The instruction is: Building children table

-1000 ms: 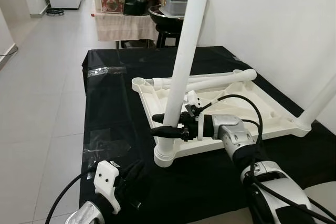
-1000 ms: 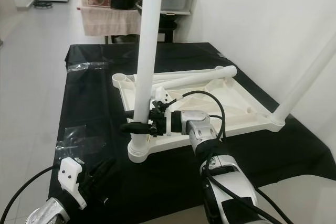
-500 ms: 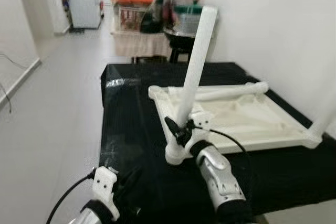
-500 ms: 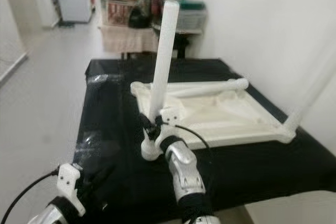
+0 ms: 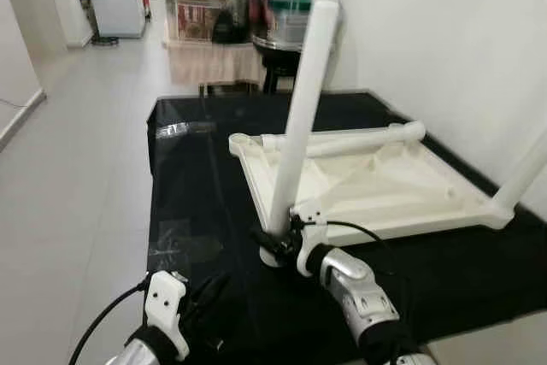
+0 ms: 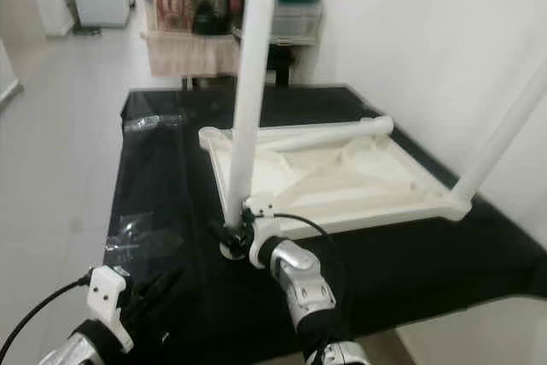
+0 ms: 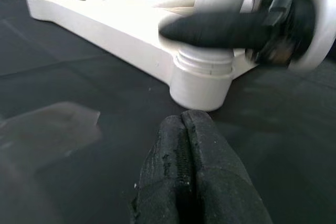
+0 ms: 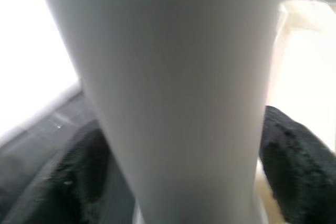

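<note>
An upturned white children's table top [image 5: 402, 185] lies on a black-covered table [image 5: 197, 177]. One white leg [image 5: 299, 117] stands tilted in its near left corner socket [image 7: 202, 85]. My right gripper [image 5: 272, 244] is open around this leg just above the socket, and the right wrist view has the leg [image 8: 178, 98] between both fingers [image 8: 299, 166]. A second leg [image 5: 523, 175] stands at the right corner. A loose leg [image 5: 359, 138] lies along the far edge. My left gripper [image 5: 205, 290] is shut and empty, low over the cloth a little short of the socket.
Clear plastic wrap [image 5: 184, 241] lies on the cloth left of the table top. A white wall [image 5: 444, 40] runs along the right. Behind the table stands a stand with pots and boxes [image 5: 231, 14]. Tiled floor [image 5: 77, 168] stretches to the left.
The camera has moved, so the whole scene has shifted. My right gripper is open around the upright leg and sits lower, near the socket, with the arm reaching from the near side.
</note>
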Controlling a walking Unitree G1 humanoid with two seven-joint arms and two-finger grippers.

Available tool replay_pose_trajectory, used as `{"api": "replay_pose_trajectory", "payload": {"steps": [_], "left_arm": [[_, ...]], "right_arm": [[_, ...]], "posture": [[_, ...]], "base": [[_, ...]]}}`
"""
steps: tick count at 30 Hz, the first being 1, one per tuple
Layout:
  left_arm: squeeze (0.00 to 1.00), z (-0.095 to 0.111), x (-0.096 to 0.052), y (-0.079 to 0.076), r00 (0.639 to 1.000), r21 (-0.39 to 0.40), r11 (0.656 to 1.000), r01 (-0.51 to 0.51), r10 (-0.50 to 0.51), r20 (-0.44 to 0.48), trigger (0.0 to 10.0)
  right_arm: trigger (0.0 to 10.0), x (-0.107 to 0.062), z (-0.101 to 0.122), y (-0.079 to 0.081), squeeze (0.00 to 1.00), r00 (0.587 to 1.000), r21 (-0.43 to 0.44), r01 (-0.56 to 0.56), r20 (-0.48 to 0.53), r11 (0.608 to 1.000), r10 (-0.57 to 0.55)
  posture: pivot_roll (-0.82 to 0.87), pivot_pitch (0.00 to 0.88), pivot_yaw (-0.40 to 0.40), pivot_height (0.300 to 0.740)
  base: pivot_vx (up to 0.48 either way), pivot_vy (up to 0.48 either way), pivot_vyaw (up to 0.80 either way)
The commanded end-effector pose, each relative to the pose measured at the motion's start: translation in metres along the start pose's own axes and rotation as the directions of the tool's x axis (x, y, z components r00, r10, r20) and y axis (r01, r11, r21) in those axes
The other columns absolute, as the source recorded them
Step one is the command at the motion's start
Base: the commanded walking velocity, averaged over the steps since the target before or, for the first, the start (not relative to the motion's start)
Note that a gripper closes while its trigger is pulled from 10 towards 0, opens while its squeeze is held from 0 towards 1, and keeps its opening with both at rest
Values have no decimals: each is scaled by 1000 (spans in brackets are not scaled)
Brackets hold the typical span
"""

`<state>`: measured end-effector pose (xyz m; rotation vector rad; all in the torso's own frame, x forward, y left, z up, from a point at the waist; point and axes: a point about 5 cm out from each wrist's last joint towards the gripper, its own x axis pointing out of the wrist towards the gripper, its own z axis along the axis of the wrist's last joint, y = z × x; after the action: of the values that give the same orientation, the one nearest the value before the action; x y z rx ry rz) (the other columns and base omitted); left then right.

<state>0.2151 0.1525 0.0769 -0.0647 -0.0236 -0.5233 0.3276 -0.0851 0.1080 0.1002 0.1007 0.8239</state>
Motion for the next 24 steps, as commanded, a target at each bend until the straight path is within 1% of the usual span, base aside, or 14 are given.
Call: {"api": "replay_pose_trajectory", "payload": {"steps": [1, 2, 4, 7, 9, 12, 13, 14, 15, 16, 17, 18, 19, 24], "left_arm": [[0, -3, 2, -2, 1000, -6, 1000, 11, -11, -15, 10000], [0, -3, 3, -2, 1000, -5, 1000, 11, -11, -15, 10000], [0, -3, 4, -2, 1000, -3, 1000, 12, -12, -15, 10000], [0, -3, 5, -2, 1000, -2, 1000, 12, -12, -15, 10000], [0, -3, 6, -3, 1000, 0, 1000, 12, -12, -14, 10000], [0, -3, 6, -3, 1000, 0, 1000, 12, -12, -14, 10000], [0, -3, 6, -4, 1000, 0, 1000, 13, -13, -13, 10000], [0, -3, 7, -4, 1000, 0, 1000, 13, -13, -13, 10000], [0, -3, 7, -5, 1000, -1, 1000, 14, -14, -13, 10000], [0, -3, 7, -5, 1000, -1, 1000, 14, -14, -13, 10000], [0, -4, 7, -6, 1000, -2, 1000, 15, -15, -12, 10000], [0, -4, 7, -6, 1000, -2, 1000, 15, -15, -12, 10000], [0, -4, 7, -7, 1000, -4, 1000, 16, -16, -13, 10000], [0, -5, 6, -7, 1000, -5, 1000, 19, -19, -16, 10000]], "right_arm": [[10000, 4, 29, 1, 98, 992, -62, -94, 76, 994, 98], [10000, 5, 37, 0, 0, 983, -112, -168, 60, 979, 175], [10000, 6, 49, -6, 0, 958, -180, -279, 7, 943, 285], [10000, 6, 53, -8, 0, 949, -194, -311, -6, 930, 316], [10000, 4, 61, -14, 0, 912, -197, -410, -53, 891, 408], [10000, 4, 62, -16, 0, 899, -193, -438, -69, 878, 433], [10000, 2, 64, -20, 0, 881, -174, -473, -88, 864, 465], [6588, 0, 67, -24, 0, 872, -155, -490, -92, 858, 482], [3529, -2, 69, -27, 0, 865, -135, -502, -88, 854, 494], [3529, -2, 69, -27, 0, 865, -135, -502, -88, 854, 494], [0, -5, 72, -33, 0, 862, -106, -507, -78, 855, 501], [0, -5, 72, -33, 0, 862, -106, -507, -78, 855, 501], [0, -8, 72, -36, 0, 859, -97, -511, -75, 854, 506], [0, -12, 70, -38, 0, 854, -86, -520, -63, 850, 516]], "posture": [[122, 0, -97, 740], [128, 0, -103, 740], [134, 0, -111, 740], [136, 0, -112, 740], [142, 0, -119, 740], [142, 0, -119, 740], [146, 0, -122, 740], [148, 0, -123, 740], [149, 0, -124, 740], [149, 0, -124, 740], [150, 0, -123, 740], [150, 0, -123, 740], [149, 0, -121, 740], [144, 0, -111, 740]], "base": [[0, 0, 0], [0, 0, 0], [0, 0, 0], [0, 0, 0], [0, 0, 0], [0, 0, 0], [0, 0, 0], [0, 0, 0], [0, 0, 0], [0, 0, 0], [0, 0, 0], [0, 0, 0], [0, 0, 0], [0, 0, 0]]}}
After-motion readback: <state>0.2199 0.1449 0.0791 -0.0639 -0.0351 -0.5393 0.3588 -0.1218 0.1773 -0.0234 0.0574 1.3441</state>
